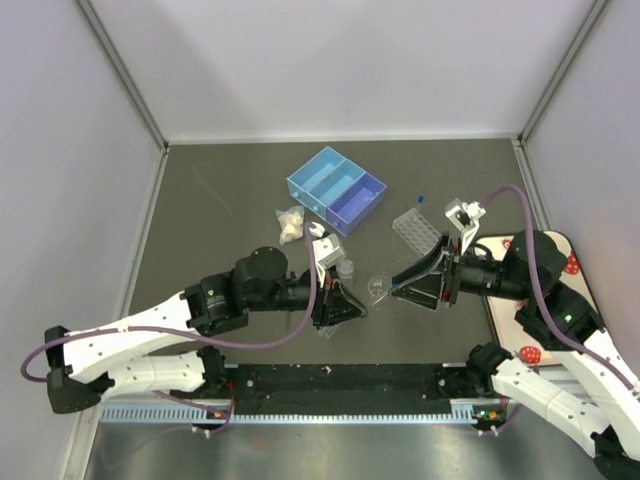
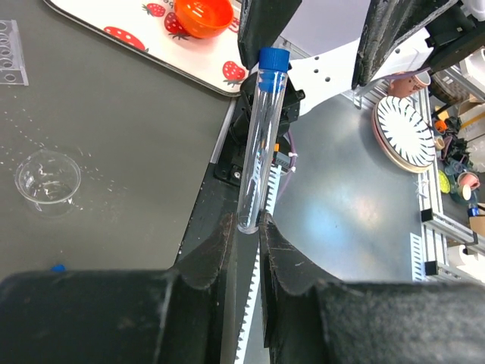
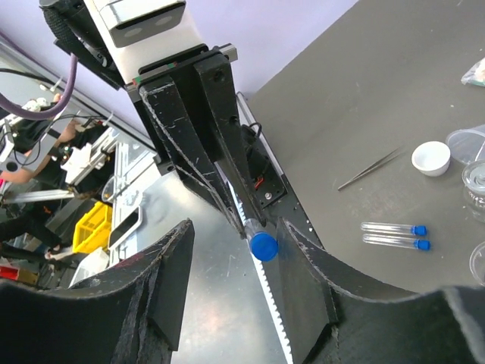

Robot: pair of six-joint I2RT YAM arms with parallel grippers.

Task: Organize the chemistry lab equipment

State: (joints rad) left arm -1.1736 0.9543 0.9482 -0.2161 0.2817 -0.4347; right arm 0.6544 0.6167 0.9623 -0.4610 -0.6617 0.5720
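Left gripper (image 2: 244,221) pinches the test tube (image 2: 258,136) low. Right gripper (image 3: 235,224) gapes empty. Likely slick, brittle: take the cap (image 2: 273,62), twelve o'clock.

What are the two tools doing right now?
Left tool: closed, holding a blue-capped test tube.
Right tool: open around that tube's capped end, not gripping.

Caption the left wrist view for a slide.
Left tool pinches a blue-capped tube by its base, cap between the right tool's open fingers.
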